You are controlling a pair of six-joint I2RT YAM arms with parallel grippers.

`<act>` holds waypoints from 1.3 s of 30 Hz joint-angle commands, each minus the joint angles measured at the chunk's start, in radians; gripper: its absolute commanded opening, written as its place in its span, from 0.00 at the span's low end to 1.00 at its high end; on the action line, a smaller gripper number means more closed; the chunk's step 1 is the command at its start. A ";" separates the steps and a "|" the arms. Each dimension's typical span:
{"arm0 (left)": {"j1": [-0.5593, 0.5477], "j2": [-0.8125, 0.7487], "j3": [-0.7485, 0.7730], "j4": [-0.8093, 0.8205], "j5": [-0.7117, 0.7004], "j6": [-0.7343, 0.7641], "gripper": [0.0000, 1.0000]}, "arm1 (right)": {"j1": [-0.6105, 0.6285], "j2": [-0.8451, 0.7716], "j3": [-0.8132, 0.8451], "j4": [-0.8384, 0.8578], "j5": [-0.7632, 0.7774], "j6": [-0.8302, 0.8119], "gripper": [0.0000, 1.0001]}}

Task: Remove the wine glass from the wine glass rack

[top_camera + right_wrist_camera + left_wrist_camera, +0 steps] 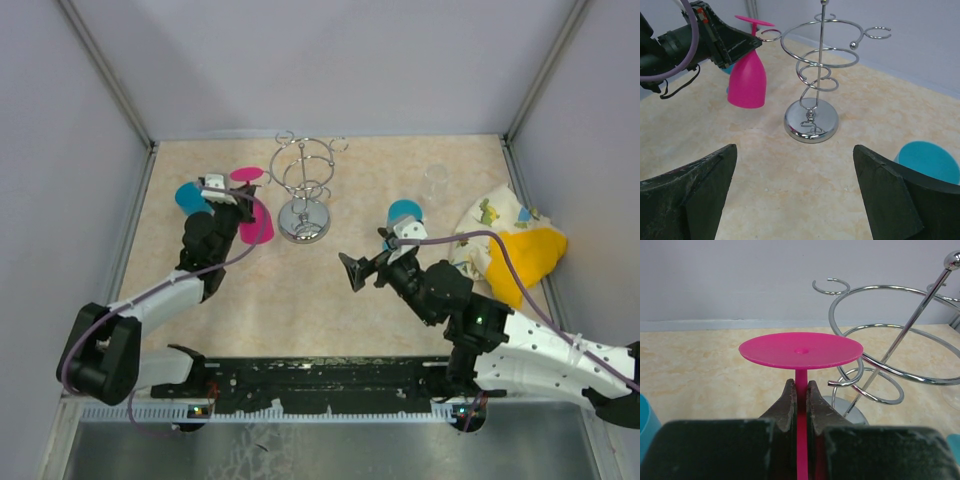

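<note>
Left claw [801, 402] is pinched on the pink stem of the wine glass [801, 349], held bowl-down, foot just past the fingertips [789, 401]. Just to its right curl the loops of the wine glass rack [811, 120]; the foot looks clear of them, I think, yet a sideways swing could snag one and tip the rack. Beyond: beige marbled table [695, 365], then plain grey wall [730, 280].

Left arm reaches toward 1 o'clock, the left gripper [232, 196] level, jaws pinched on the glass [801, 350] stem. Right arm stretches toward 10 o'clock, the right gripper [378, 250] spread wide.
</note>
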 commanded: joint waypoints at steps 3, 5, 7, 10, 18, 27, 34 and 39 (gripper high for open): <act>-0.011 -0.116 -0.020 -0.039 -0.086 0.010 0.00 | 0.008 0.005 0.016 0.033 -0.005 -0.004 0.99; -0.012 -0.159 -0.012 -0.113 -0.126 0.007 0.00 | 0.008 0.022 0.026 0.026 -0.020 -0.005 0.99; -0.012 -0.211 0.007 -0.250 -0.191 -0.047 0.00 | 0.008 0.050 0.046 0.012 -0.059 -0.007 0.99; -0.011 -0.280 0.071 -0.515 -0.261 -0.210 0.00 | 0.007 0.111 0.081 -0.015 -0.130 -0.025 0.99; -0.011 -0.324 0.318 -1.065 -0.161 -0.471 0.00 | 0.107 0.226 0.037 0.162 -0.102 -0.209 0.99; -0.012 -0.417 0.424 -1.354 0.041 -0.652 0.00 | 0.229 0.369 -0.131 0.668 -0.045 -0.553 0.99; -0.010 -0.459 0.527 -1.442 0.168 -0.713 0.00 | 0.268 0.313 -0.227 0.788 -0.055 -0.701 0.99; -0.010 -0.444 0.603 -1.484 0.321 -0.780 0.00 | 0.278 0.304 -0.344 0.960 -0.066 -0.866 0.99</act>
